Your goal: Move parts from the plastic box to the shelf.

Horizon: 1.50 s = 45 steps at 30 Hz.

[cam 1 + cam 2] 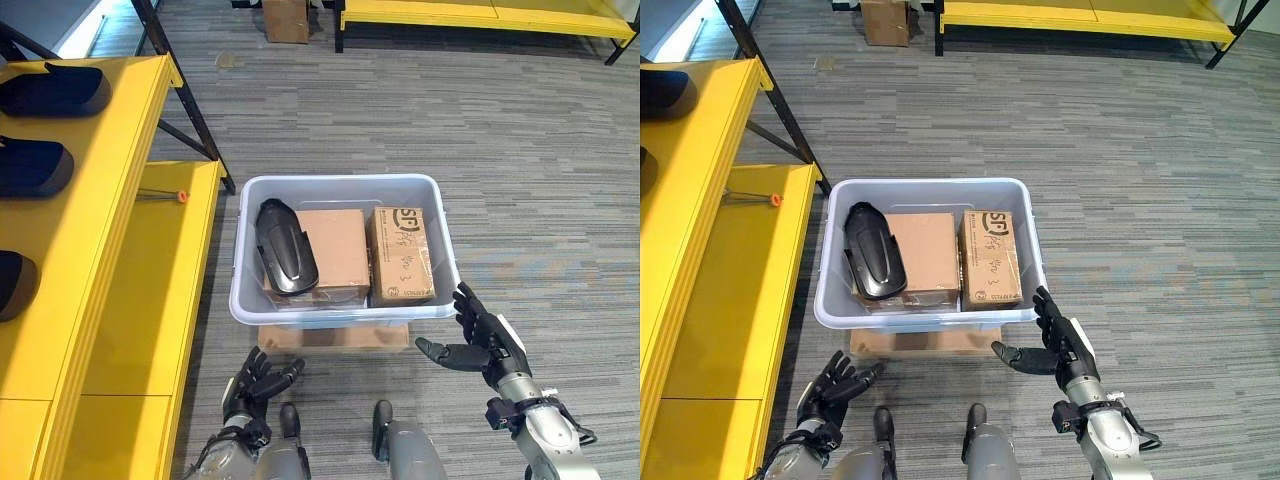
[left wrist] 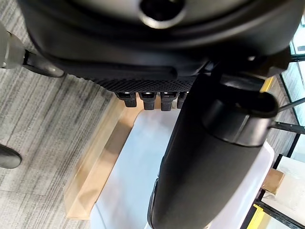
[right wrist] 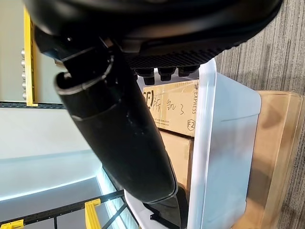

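We find both hands open and empty: left hand (image 1: 262,380) at 7 o'clock of the plastic box (image 1: 338,309), right hand (image 1: 482,338) at 4 o'clock; a black part (image 1: 285,247) lies inside.

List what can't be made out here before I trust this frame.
- Under the black part and two cardboard boxes in the plastic box: hidden by them, head views.
- Black parts on the yellow shelf: cut off by the picture's left edge.
- Left hand fingers: all but the tips hidden behind the palm in the left wrist view.
- Right hand: thumb covers much of the box interior in the right wrist view.
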{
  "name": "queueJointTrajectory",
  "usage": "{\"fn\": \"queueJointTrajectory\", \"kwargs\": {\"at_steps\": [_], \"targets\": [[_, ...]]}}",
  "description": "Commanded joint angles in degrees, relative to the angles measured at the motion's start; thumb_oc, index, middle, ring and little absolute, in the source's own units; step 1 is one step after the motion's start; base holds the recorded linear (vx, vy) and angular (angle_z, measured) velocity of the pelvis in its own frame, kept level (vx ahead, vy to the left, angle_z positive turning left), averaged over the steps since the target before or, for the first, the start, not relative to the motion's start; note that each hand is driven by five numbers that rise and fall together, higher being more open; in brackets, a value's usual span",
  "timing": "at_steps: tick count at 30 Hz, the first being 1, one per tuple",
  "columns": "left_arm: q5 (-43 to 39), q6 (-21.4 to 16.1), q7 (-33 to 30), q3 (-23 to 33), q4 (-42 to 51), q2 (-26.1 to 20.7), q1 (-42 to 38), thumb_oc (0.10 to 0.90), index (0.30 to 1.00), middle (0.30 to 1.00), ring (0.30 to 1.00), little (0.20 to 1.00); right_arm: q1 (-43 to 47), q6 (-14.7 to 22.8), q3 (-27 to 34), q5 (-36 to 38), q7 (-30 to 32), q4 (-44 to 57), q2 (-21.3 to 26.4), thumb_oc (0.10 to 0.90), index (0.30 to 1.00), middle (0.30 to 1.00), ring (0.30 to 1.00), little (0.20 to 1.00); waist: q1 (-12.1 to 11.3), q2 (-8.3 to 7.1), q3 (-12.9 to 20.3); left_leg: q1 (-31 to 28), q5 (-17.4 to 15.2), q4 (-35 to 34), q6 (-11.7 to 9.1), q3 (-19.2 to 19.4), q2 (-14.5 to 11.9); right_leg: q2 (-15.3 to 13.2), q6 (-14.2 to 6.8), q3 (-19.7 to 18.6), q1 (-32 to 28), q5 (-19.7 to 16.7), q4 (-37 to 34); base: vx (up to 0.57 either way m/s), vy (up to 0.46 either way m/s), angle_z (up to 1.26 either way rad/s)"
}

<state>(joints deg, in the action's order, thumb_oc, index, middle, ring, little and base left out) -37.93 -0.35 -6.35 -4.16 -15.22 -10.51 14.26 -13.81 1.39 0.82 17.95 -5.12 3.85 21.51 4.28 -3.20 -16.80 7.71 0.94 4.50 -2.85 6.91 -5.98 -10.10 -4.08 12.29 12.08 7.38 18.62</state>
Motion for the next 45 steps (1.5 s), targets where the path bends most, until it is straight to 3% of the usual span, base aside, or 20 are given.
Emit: {"fn": "queueJointTrajectory", "kwargs": {"at_steps": [1,5,10,11,12,13,15,16,19,23,28,32,36,45], "targets": [[-0.96,-3.58,1.68,3.12,6.83,-3.90,0.73,0.900,1.000,1.000,1.000,1.000,3.05,5.71,3.73,-2.87,0.99,8.95,2.99,0.900,1.000,1.000,1.000,1.000,-0.52,-1.80,1.57,-2.32,-2.82,1.42,-2.06,0.12,-5.62,-2.14,-4.85,-2.27,-3.24,-6.30,-10.17,0.03,-0.070,0.03],[-1.33,-3.62,2.70,2.77,7.09,-3.98,1.19,0.900,1.000,1.000,1.000,1.000,8.29,7.51,5.80,-7.40,3.65,10.73,7.97,0.900,1.000,1.000,1.000,1.000,-1.17,-1.17,1.67,-2.70,-0.81,-0.79,-2.82,-0.34,-6.69,-1.48,-4.44,-1.28,-3.37,-5.48,-10.14,0.04,-0.078,0.13],[-3.29,-4.01,5.11,0.42,7.72,-6.21,1.09,0.900,1.000,1.000,1.000,1.000,27.14,9.44,1.42,-14.37,7.73,10.66,23.17,0.900,1.000,1.000,1.000,1.000,-3.71,-0.34,1.49,-3.52,0.93,-3.27,-3.48,-0.51,-7.52,-0.95,-4.20,-0.51,-3.14,-5.03,-9.92,0.03,-0.060,0.06],[-3.29,-4.00,5.11,0.48,7.71,-6.16,1.04,0.900,1.000,1.000,1.000,1.000,27.34,9.49,1.30,-14.37,7.76,10.53,23.21,0.900,1.000,1.000,1.000,1.000,-3.63,-0.33,1.56,-3.33,1.13,-3.34,-3.45,-0.53,-7.49,-0.96,-4.17,-0.51,-3.00,-5.26,-10.07,0.00,-0.014,0.04],[-3.63,-3.94,5.53,0.06,7.87,-6.56,1.06,0.900,1.000,1.000,1.000,1.000,30.44,9.49,0.08,-15.47,7.79,10.38,25.83,0.900,1.000,1.000,1.000,1.000,-3.96,-0.26,1.46,-3.32,1.32,-3.51,-3.50,-0.58,-7.55,-0.96,-4.14,-0.44,-2.80,-5.21,-9.95,-0.01,-0.029,0.13],[-4.77,-4.16,5.71,-0.65,8.27,-7.73,0.81,0.900,1.000,1.000,1.000,1.000,39.08,9.16,-4.50,-17.10,7.91,9.99,32.21,0.900,1.000,1.000,1.000,1.000,-4.92,-0.17,0.94,-3.20,1.87,-4.00,-3.67,-0.76,-7.62,-1.10,-3.96,-0.01,-2.39,-4.96,-9.27,-0.01,-0.039,0.09],[-4.88,-4.22,5.66,-0.74,8.27,-8.04,0.67,0.900,1.000,1.000,1.000,1.000,41.57,9.06,-5.79,-17.86,7.95,9.92,34.08,0.900,1.000,1.000,1.000,1.000,-5.21,-0.17,0.87,-3.05,2.13,-4.17,-3.75,-0.90,-7.61,-1.10,-3.90,0.17,-2.28,-4.84,-9.16,-0.01,-0.026,0.07],[-5.14,-4.44,5.55,-1.12,8.22,-8.88,0.56,0.900,1.000,1.000,1.000,1.000,47.91,8.51,-10.25,-19.10,7.70,8.78,37.85,0.900,1.000,1.000,1.000,1.000,-5.91,-0.11,0.62,-2.82,2.60,-4.44,-3.95,-1.24,-7.66,-1.26,-3.72,0.57,-2.04,-4.68,-8.77,-0.01,-0.017,0.13],[-5.62,-4.65,5.47,-1.81,8.56,-10.17,0.26,0.900,1.000,1.000,1.000,1.000,55.83,7.61,-16.87,-21.18,7.49,6.43,41.41,0.900,1.000,1.000,1.000,1.000,-6.98,-0.07,0.02,-2.42,3.42,-5.02,-4.16,-1.58,-7.82,-1.41,-3.54,1.14,-1.67,-4.52,-8.31,-0.02,-0.025,0.11],[-6.18,-4.90,5.21,-2.06,9.00,-10.52,0.19,0.900,1.000,1.000,1.000,1.000,64.30,6.88,-24.96,-24.11,7.37,2.34,43.22,0.900,1.000,1.000,1.000,1.000,-7.66,0.24,-0.71,-1.96,4.20,-5.60,-4.34,-2.18,-7.85,-1.51,-3.28,1.80,-1.37,-4.29,-7.85,-0.02,-0.025,0.17],[-6.83,-5.82,5.01,-2.57,10.10,-12.36,-0.08,0.900,1.000,1.000,1.000,1.000,79.62,6.23,-41.41,-30.70,6.30,-7.17,44.25,0.900,1.000,1.000,1.000,1.000,-9.89,1.32,-2.70,-0.37,5.58,-6.09,-4.71,-3.64,-8.03,-1.92,-2.96,3.22,-0.15,-3.70,-6.45,-0.04,-0.035,0.16],[-7.40,-6.09,4.95,-3.20,10.47,-13.00,-0.31,0.900,1.000,1.000,1.000,1.000,83.95,6.68,-47.27,-34.42,5.73,-10.19,44.14,0.900,1.000,1.000,1.000,1.000,-11.00,1.95,-3.90,0.77,6.38,-6.49,-4.94,-4.40,-8.03,-2.00,-2.87,4.15,0.93,-3.45,-5.76,-0.02,-0.024,0.14],[-7.81,-6.27,5.01,-3.83,11.03,-13.84,-0.44,0.900,1.000,1.000,1.000,1.000,91.28,7.30,-56.86,-39.34,3.80,-11.59,45.43,0.900,1.000,1.000,1.000,1.000,-12.22,2.37,-5.32,2.34,6.69,-6.51,-5.08,-5.12,-7.94,-2.67,-2.94,4.80,3.03,-2.59,-3.23,-0.01,-0.028,0.06],[-8.38,-6.72,4.18,-3.96,12.43,-14.53,-0.14,0.900,1.000,1.000,1.000,1.000,100.57,7.35,-67.30,-43.82,2.85,-12.67,48.44,0.900,1.000,1.000,1.000,1.000,-14.03,3.18,-7.68,5.83,7.09,-5.27,-5.19,-7.62,-7.41,-4.13,-2.34,6.18,6.95,0.13,2.95,0.00,-0.043,0.12]]}}
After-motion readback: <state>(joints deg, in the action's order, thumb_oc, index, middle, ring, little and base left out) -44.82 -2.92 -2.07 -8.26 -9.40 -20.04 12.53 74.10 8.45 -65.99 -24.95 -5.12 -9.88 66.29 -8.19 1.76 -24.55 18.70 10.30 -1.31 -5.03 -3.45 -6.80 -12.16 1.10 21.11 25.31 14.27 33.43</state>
